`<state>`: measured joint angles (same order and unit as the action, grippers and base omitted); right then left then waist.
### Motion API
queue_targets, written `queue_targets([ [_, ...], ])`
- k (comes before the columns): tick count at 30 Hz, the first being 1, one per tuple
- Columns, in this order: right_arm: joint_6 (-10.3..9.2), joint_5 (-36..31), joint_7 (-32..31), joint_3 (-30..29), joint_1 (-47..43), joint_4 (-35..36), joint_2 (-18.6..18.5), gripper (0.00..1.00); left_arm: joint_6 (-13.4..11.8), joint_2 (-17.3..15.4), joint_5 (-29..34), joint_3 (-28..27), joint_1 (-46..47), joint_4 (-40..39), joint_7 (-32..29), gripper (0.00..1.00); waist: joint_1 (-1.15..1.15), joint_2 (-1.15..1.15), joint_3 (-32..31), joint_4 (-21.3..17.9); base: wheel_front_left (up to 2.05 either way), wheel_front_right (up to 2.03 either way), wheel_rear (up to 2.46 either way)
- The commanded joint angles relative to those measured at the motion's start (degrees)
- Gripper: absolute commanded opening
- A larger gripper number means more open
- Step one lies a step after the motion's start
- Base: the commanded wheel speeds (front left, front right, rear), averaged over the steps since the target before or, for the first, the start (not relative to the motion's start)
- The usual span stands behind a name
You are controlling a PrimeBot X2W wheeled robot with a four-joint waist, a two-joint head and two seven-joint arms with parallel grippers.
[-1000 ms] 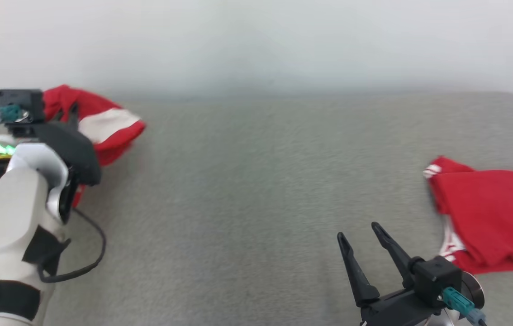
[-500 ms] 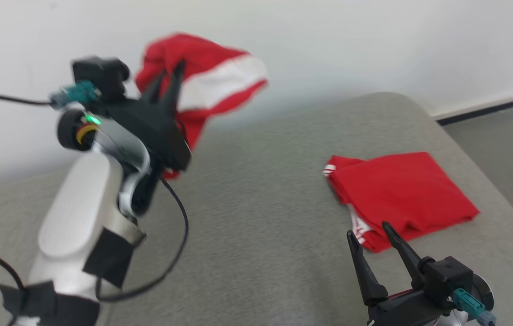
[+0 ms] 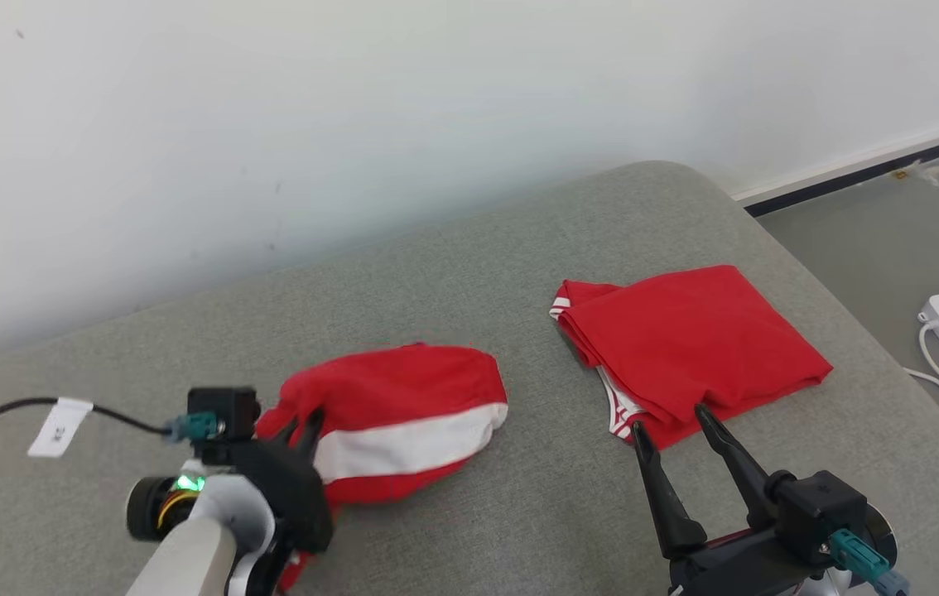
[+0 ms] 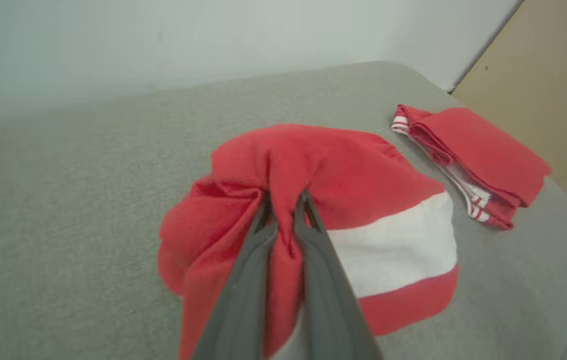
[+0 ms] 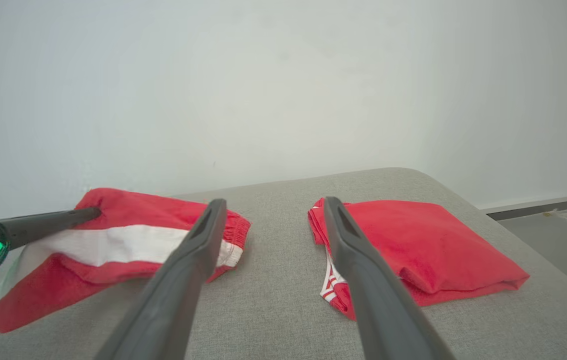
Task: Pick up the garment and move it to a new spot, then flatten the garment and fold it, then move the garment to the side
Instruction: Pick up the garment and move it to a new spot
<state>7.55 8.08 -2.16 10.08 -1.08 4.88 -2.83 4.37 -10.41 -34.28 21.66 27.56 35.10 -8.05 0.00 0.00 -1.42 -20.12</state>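
While my left gripper is pinched almost closed on a bunched fold of the red-and-white garment, which sags onto the grey cushion ahead of its tips, letting go here would likely leave it crumpled. My right gripper, spread wide and empty, could snag the folded red pile just beyond its tips.

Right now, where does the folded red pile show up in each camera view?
Head view: the folded red pile sits right of centre.
Left wrist view: it is at the upper right.
Right wrist view: it is right of centre.
Shared landmark: the red and white garment held by the left gripper, to the pile's left in every view.
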Motion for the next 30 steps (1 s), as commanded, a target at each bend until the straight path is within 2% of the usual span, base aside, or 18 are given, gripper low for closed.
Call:
queue_targets([
  [1, -0.14, 0.6, 0.3, 0.1, 0.5, -0.1, 0.1, 1.0, -0.9, -0.3, 0.6, -0.3, -0.9, 1.3, 1.1, 1.0, 0.0, 0.0, 0.0, 0.6, 0.0, 0.0, 0.0],
  [11, -0.14, 0.5, 0.6, -1.4, -1.3, -0.5, 0.1, 1.0, -0.8, -1.0, 1.5, -0.5, -4.9, 2.9, 9.0, 1.0, 0.0, 0.0, -1.2, 4.3, 0.0, 0.0, 0.0],
  [16, -0.14, 0.4, 0.4, -1.9, -1.9, -0.3, 0.1, 1.0, -2.4, -1.5, 1.0, -2.4, -8.7, -0.2, 15.6, 1.0, 0.0, 0.0, -2.3, 6.1, 0.0, 0.0, 0.0],
  [18, -0.14, 0.4, 0.8, -2.4, -2.3, -0.1, 0.1, 1.0, -3.0, -1.6, 0.9, -4.1, -11.0, -3.9, 20.5, 1.0, 0.0, 0.0, -2.7, 7.0, 0.0, 0.0, 0.0],
  [20, -0.14, 1.4, 1.0, -3.2, -3.0, -0.4, 0.1, 1.0, -4.3, -1.7, 2.2, -5.5, -14.4, -8.0, 22.5, 1.0, 0.0, 0.0, -3.1, 8.1, 0.0, 0.0, 0.0],
  [27, -0.14, 2.5, 3.0, -6.7, -4.4, -2.7, 0.1, 1.0, -7.7, 1.0, 8.1, -11.4, -27.2, -27.2, 23.2, 1.0, 0.0, 0.0, -4.7, 12.4, 0.0, 0.0, 0.0],
  [30, -0.14, 3.0, 3.9, -7.3, -4.9, -4.2, 0.1, 1.0, -6.8, 2.4, 9.9, -13.4, -31.9, -32.4, 23.2, 1.0, 0.0, 0.0, -5.3, 14.4, 0.0, 0.0, 0.0],
])
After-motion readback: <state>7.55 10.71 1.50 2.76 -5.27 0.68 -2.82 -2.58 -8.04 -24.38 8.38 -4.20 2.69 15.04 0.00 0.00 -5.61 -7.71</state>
